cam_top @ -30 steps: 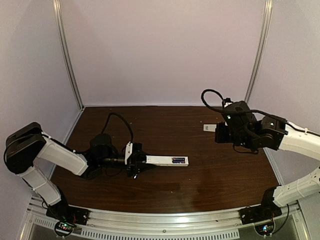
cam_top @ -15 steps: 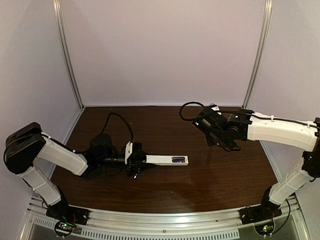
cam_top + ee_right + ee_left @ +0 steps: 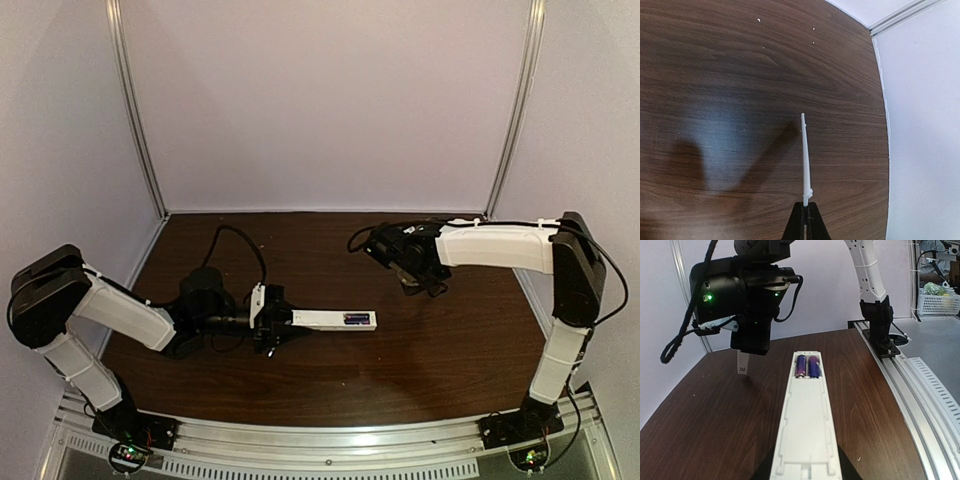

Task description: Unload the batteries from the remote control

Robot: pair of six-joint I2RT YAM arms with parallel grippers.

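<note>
The remote control (image 3: 335, 321) is a slim white bar held level above the dark table, its back face up. Its recess is uncovered and holds two purple-blue batteries (image 3: 355, 321) at the far end, also plain in the left wrist view (image 3: 807, 366). My left gripper (image 3: 275, 322) is shut on the remote's near end (image 3: 807, 430). My right gripper (image 3: 420, 283) hovers above the table beyond the remote, shut on a thin flat white strip (image 3: 804, 155), seen edge-on. The strip hangs below it in the left wrist view (image 3: 743, 363).
The table's metal rail (image 3: 920, 385) runs along the front edge, with the right arm's base (image 3: 880, 330) bolted to it. Pale walls enclose the table on three sides. A black cable (image 3: 240, 245) loops behind my left wrist.
My right arm has swung left and stretched out toward the table's middle, carrying the white strip. The left gripper and the remote have not moved.
</note>
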